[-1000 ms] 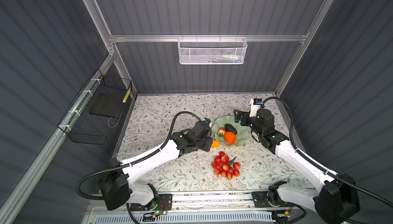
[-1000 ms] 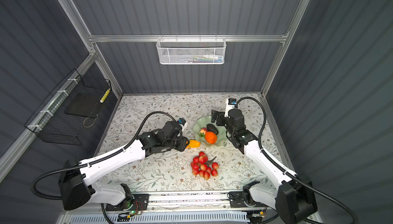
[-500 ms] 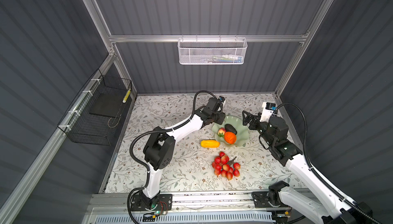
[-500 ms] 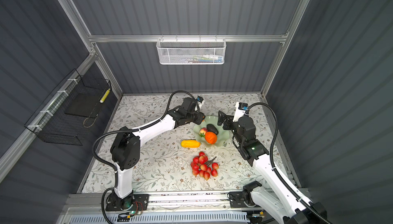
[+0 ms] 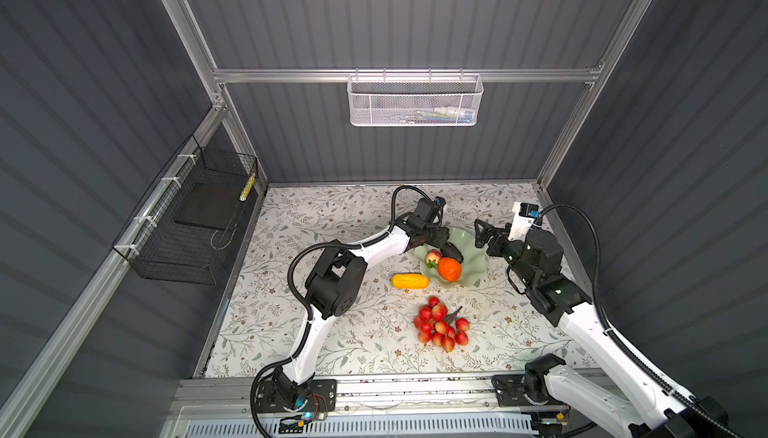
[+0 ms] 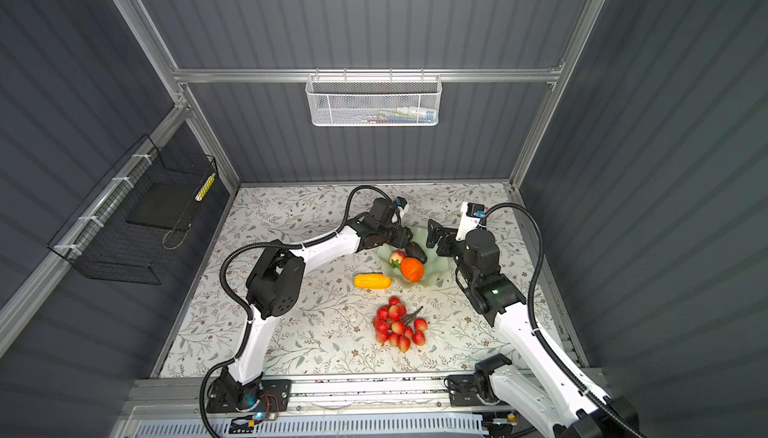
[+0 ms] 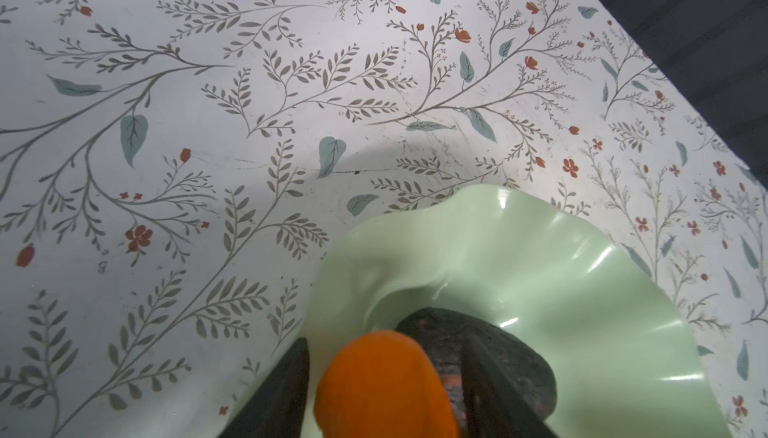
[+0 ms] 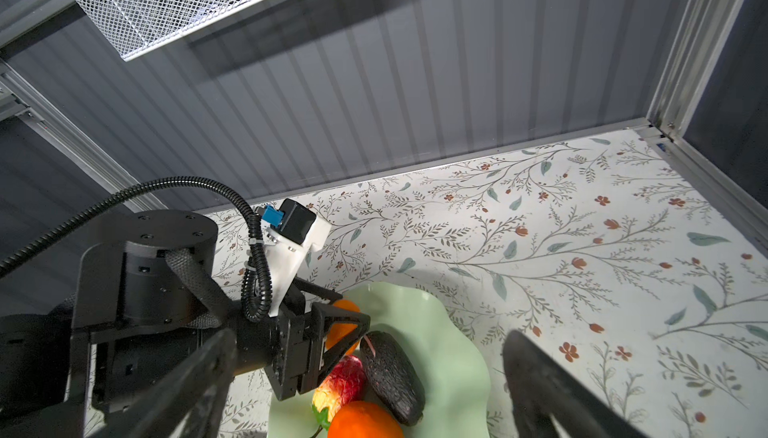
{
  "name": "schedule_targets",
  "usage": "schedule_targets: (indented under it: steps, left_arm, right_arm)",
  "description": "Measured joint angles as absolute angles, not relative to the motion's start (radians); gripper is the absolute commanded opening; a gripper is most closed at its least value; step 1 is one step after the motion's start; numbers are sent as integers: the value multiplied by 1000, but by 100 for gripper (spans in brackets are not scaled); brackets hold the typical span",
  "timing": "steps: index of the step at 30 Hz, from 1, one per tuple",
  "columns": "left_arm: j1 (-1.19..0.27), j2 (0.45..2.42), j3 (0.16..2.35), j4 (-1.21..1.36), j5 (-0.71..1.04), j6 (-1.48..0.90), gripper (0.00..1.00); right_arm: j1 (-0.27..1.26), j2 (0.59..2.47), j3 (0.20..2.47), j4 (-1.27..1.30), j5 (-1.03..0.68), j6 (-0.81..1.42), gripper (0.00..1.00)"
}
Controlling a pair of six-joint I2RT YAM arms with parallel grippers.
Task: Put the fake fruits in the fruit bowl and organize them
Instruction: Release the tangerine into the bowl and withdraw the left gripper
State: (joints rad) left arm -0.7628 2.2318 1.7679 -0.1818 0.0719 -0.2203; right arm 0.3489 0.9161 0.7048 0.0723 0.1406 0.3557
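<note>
At the bowl's (image 5: 471, 258) far-left rim, the left gripper (image 5: 444, 241) is bracketing an orange (image 7: 382, 382); whether it is gripping cannot be told. The right gripper (image 5: 480, 234) is hanging wide open off the right rim. A second orange (image 5: 449, 268), avocado (image 5: 454, 253) and red-and-yellow fruit (image 5: 434, 256) are lying inside. The yellow fruit (image 5: 410, 280) is lying just beside the near-left rim, and the berries (image 5: 440, 324) are lying well clear on open mat (image 5: 332, 332).

You have bare worktop (image 5: 311, 223) to pass over left of the fruit bowl (image 5: 469, 259) and along the back wall (image 5: 395, 153). The left hand (image 5: 442, 240) sits over the bowl's far-left rim and the right hand (image 5: 482, 234) at its right side. The yellow fruit (image 5: 410, 280) blocks the near-left rim, and the berry cluster (image 5: 441, 325) lies nearer the front.
</note>
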Motion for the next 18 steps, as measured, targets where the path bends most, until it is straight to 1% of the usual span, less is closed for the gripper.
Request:
schedule_targets:
  steps: [5,8,11,14,18]
  left_arm:
    - [-759,2216,1753,-164,68,-233,79]
    - [-751,2157,1700,-141,49,-241,84]
    - [-719,2037,1605,-95,25,-274,88]
    - [-654,1874,1481,-9,-18,-313,93]
    - [-567,1637,1268,101,-142,-356,98]
  right_arm:
    - [348,918,705,64,146,345,99]
    - [348,932,711,41,145,324,99]
    - [348,973,738,10,133,292,99]
    - [348,1022,774,-28,92,259,99]
    - [364,1114,837,-76,21,217,97]
